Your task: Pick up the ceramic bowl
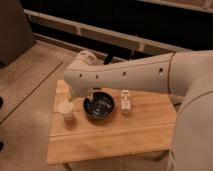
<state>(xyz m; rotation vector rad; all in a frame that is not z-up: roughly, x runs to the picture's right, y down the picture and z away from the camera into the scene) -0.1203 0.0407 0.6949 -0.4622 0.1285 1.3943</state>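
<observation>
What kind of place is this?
Probably an indoor office or lab area: a speckled floor, a wooden table holding the ceramic bowl, and pale rails along a dark wall. The gripper is well above the bowl.

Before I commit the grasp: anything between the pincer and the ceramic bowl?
Nothing visible. The pincer hangs well above the ceramic bowl on the cup side. The white cup and the small bottle stand on either side of the bowl, apart from it.
</observation>
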